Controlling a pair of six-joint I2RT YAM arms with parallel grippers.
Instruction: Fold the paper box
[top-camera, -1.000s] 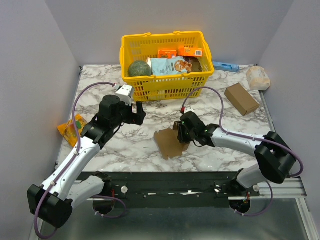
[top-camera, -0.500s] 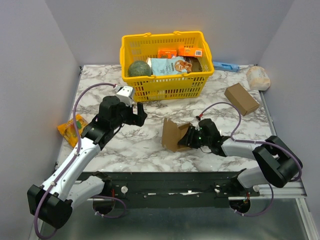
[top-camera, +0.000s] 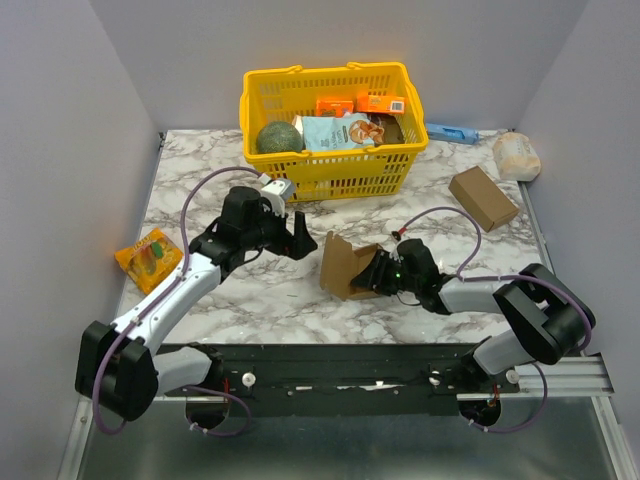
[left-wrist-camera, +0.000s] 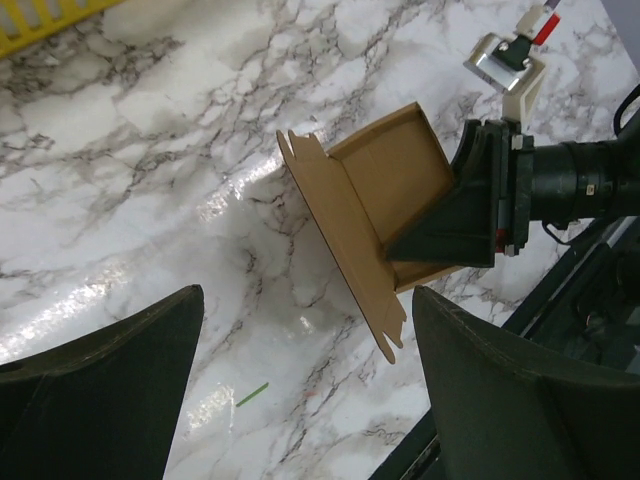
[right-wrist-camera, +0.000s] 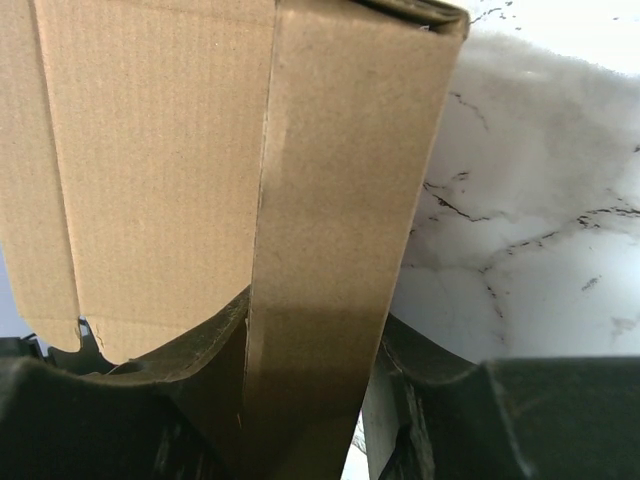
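Near the front middle of the white marbled desk (top-camera: 250, 290), the thin brown creased-cardboard paper box (top-camera: 343, 266) stands on edge, one panel clenched in the right gripper's (top-camera: 378, 275) jaws, apparently presenting its flap. The left gripper (top-camera: 300, 238) hovers near, jaws released wide, likely ready to press it.

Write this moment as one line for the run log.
task: fold paper box | right gripper: shut on paper box, panels raised | left gripper: open, empty, apart from box | stage: partly folded
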